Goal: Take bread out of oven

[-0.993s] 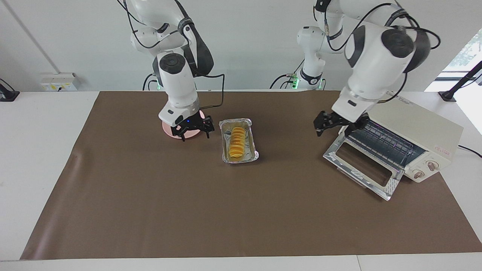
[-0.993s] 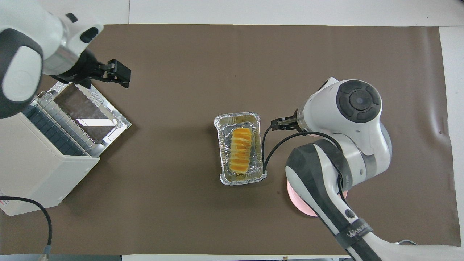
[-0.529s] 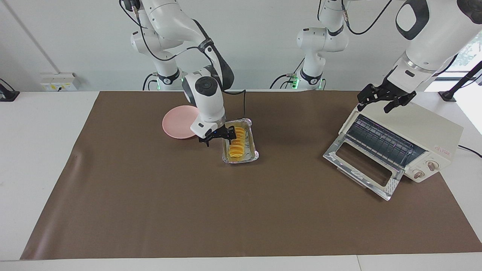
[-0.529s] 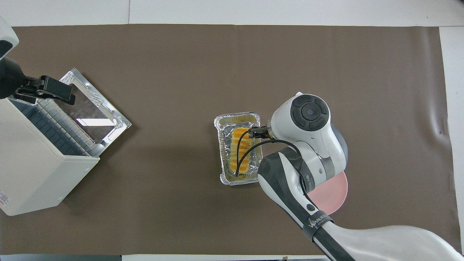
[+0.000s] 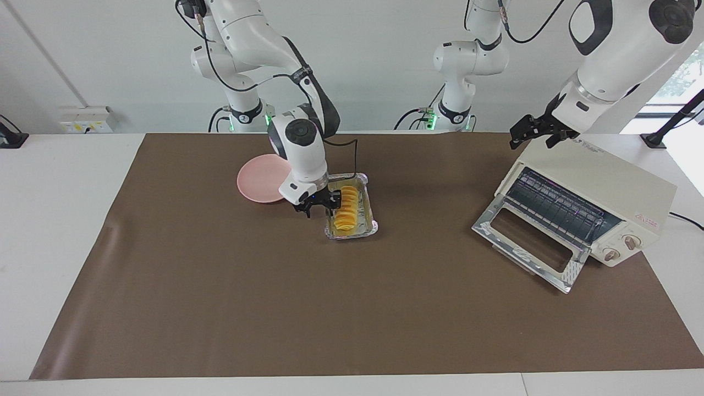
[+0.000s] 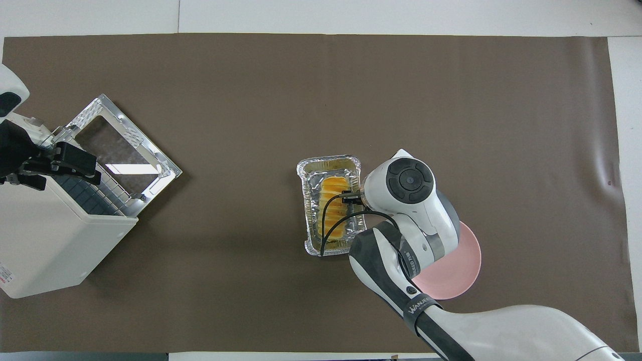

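Now ridged golden bread lies in crinkled rectangular foil tray mid-mat, beside round pink plate. Right gripper low at tray's edge by loaf; fingers partly open; whether moving: cannot tell. Left gripper spread wide, holding nothing, over boxy cream oven, chrome-framed glass door dropped open.

Bread: golden-yellow with paler ridged bands across it, lying in a shiny silver foil tray. Oven: cream-white body, chrome-framed glass door, dark rack, small red mark near the knobs. Plate pale pink; counter white under a plain brown mat; both arms white with black tools.
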